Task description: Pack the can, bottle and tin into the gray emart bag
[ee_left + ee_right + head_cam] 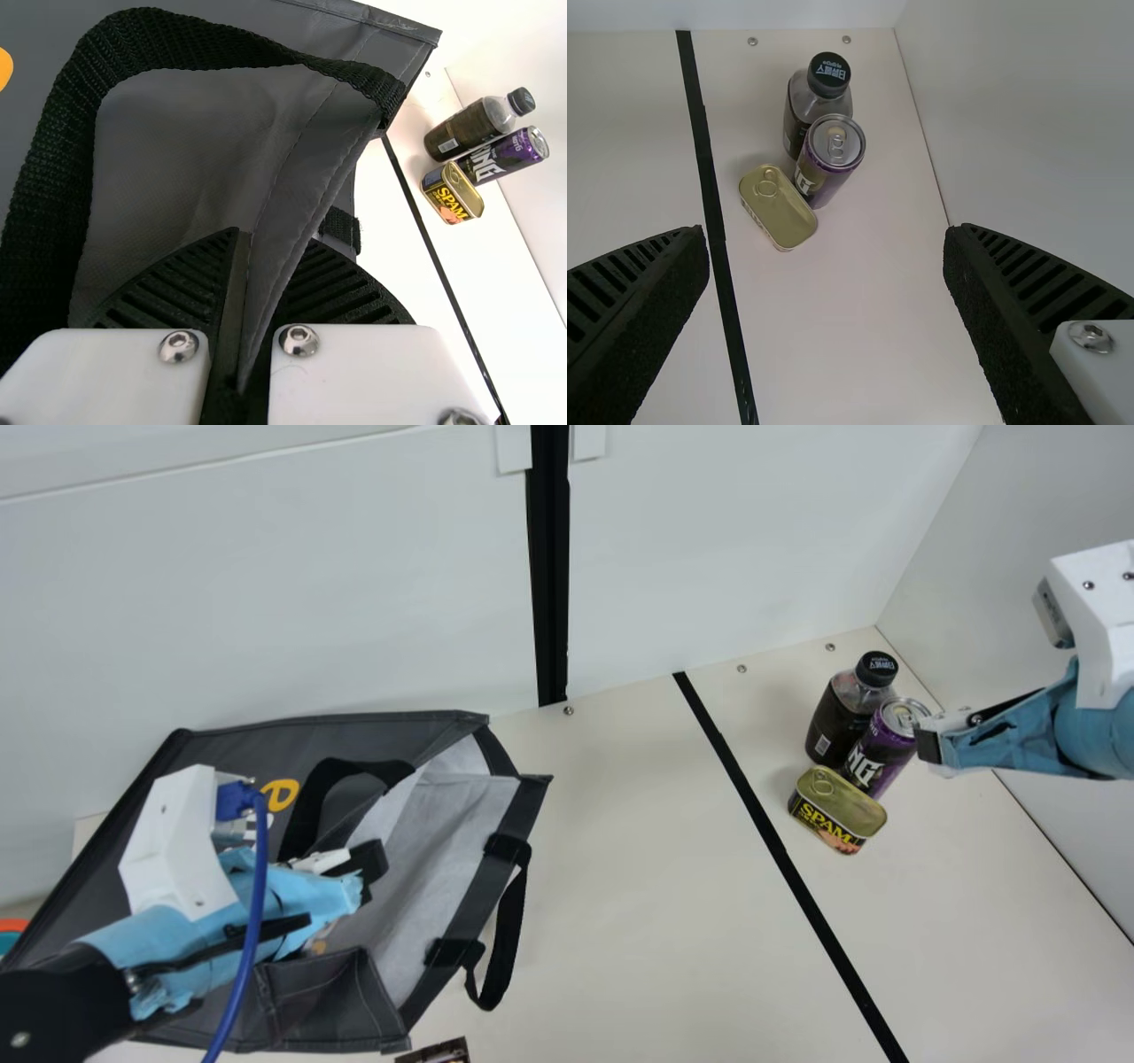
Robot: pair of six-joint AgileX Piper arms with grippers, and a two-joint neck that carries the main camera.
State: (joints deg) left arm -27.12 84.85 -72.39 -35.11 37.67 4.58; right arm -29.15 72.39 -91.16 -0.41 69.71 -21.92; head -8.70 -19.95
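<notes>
The gray bag (456,868) lies at the left of the main view, its mouth facing right. My left gripper (368,872) is at that mouth; in the left wrist view the gripper (248,292) is shut on the bag's edge (306,190). My right gripper (930,744) is beside and above the can; in the right wrist view the gripper (828,257) stands wide open, nothing between its fingers. The dark bottle (837,717) and purple can (877,757) stand close together, with the yellow tin (837,810) in front of them.
A black line (771,837) crosses the cream table (638,868) between bag and items. White walls (726,540) rise behind and at the right. Part of a dark printed item (438,1052) shows at the main view's bottom edge.
</notes>
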